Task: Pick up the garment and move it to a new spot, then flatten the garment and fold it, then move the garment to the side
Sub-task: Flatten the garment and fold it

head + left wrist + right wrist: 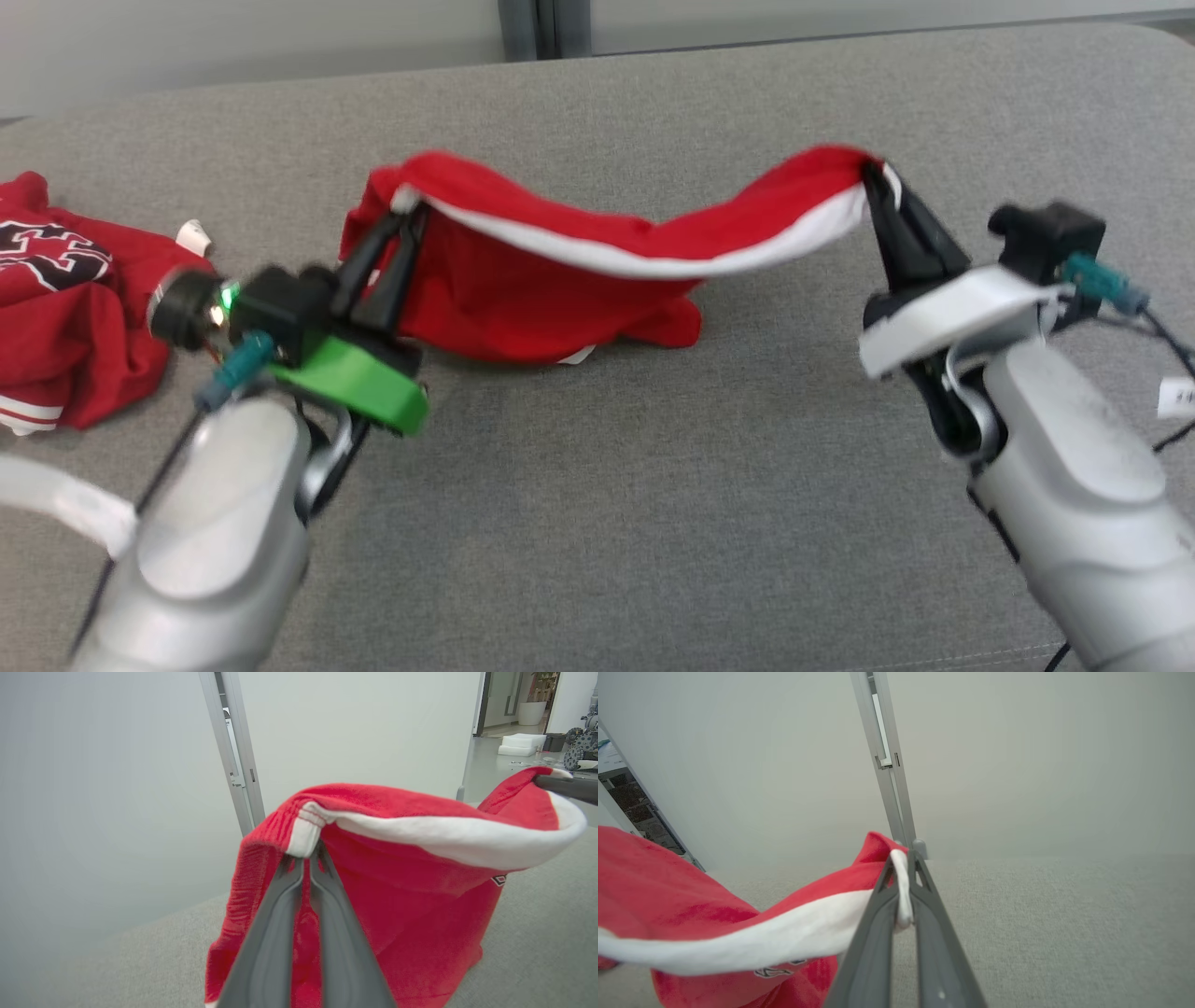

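Red garment [523, 289] stretched aloft between left gripper [408, 209] and right gripper [876, 177].

My left fingers [397, 266] and right fingers [910, 238] pinch the red garment [523, 299] by its white band [653, 263]. It hangs stretched between them, sagging in the middle. Its lower folds rest bunched on the grey surface [597, 485], nearer my left side.

You face a grey fabric-covered desk [653, 485] below a plain pale wall [261, 42], split by a grey metal upright [537, 28].
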Robot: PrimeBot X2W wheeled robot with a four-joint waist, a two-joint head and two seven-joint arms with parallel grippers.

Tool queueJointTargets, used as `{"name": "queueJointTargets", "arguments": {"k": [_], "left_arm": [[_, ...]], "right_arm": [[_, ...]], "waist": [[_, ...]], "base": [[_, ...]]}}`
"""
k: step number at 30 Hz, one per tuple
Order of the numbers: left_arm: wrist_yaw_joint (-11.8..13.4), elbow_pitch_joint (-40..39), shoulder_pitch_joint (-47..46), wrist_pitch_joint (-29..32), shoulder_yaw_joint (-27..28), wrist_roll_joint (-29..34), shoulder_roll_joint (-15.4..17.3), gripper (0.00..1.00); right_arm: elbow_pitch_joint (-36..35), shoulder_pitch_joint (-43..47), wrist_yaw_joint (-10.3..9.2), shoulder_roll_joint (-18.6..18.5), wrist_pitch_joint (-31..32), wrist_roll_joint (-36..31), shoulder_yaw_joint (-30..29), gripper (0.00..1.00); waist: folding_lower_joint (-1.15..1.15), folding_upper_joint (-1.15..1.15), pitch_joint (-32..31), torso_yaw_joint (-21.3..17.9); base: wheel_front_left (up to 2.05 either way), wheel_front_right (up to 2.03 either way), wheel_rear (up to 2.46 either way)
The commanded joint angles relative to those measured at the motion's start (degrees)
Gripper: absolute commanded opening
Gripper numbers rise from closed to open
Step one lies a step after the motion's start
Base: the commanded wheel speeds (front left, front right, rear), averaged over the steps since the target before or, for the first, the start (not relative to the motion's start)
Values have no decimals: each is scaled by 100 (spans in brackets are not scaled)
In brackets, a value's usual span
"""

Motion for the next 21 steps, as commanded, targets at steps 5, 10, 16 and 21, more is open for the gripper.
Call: {"name": "queueJointTargets", "arguments": {"k": [5,10,16,21], "left_arm": [[-9,346,-1908,262,-312,-445,274,0],[-8,916,-3585,501,-537,-1019,295,0],[-5,1655,-5133,431,-817,-1443,69,0],[-4,2066,-5916,219,-1062,-1699,-59,0]], "right_arm": [[461,-1721,-2,-42,53,394,163,0],[1041,-3396,-2,57,365,1164,3,0],[1601,-4922,-1,-19,492,1474,20,0],[1992,-5645,-1,-118,453,1490,135,0]], "waist": [[0,0,742,-294],[0,0,1258,-416],[0,0,1605,-465],[0,0,1718,-482]], "base": [[0,0,0],[0,0,0],[0,0,0],[0,0,0]]}}
